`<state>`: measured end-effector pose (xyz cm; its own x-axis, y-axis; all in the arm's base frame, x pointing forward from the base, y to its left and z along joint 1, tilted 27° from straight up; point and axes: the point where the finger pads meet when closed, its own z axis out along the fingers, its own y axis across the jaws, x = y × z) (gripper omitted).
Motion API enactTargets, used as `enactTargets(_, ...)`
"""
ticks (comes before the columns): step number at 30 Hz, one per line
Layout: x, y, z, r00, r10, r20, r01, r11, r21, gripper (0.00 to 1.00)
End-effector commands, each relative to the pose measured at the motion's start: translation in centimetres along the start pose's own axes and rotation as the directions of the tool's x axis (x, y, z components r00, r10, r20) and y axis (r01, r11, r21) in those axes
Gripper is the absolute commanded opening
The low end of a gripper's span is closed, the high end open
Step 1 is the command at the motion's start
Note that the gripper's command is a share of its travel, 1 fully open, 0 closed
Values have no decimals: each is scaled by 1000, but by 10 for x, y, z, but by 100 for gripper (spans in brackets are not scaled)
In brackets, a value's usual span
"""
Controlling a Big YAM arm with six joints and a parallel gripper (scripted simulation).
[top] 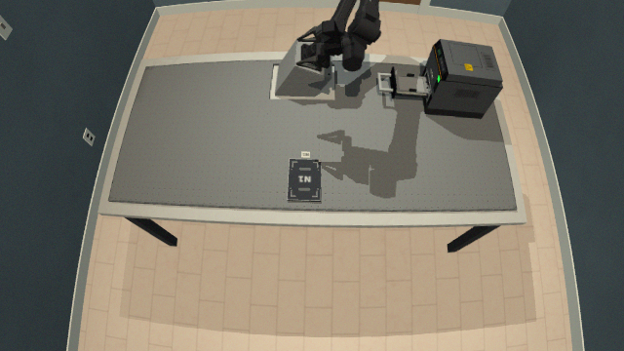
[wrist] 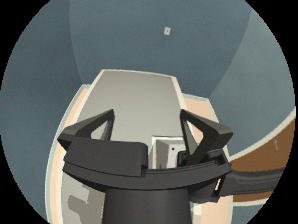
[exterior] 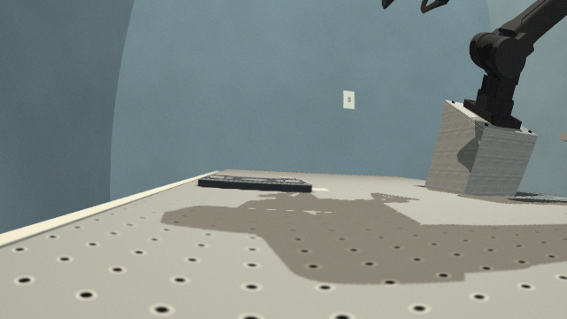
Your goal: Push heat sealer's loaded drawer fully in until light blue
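With the end effector fully open, empty and raised well away from the drawer, an off-centre or hard push could slide the unfixed sealer.

From above, the arm runs off the picture's upper edge, so its upper links are cut away. The heat sealer's drawer is too small to tell how the sheet or frame lie on it. From the side view, only the fingertips poke in at the top edge, and the sealer is out of frame. At the wrist, the gripper's body hides most of the table.
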<state>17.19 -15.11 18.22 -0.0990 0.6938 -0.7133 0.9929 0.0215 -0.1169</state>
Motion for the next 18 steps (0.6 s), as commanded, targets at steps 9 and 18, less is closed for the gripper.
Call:
enactTargets(9,-2,1,-1,1000,5,2,-5,1000,-3,100)
enactTargets(18,-17,19,-19,1000,3,3,-3,998,-71,45)
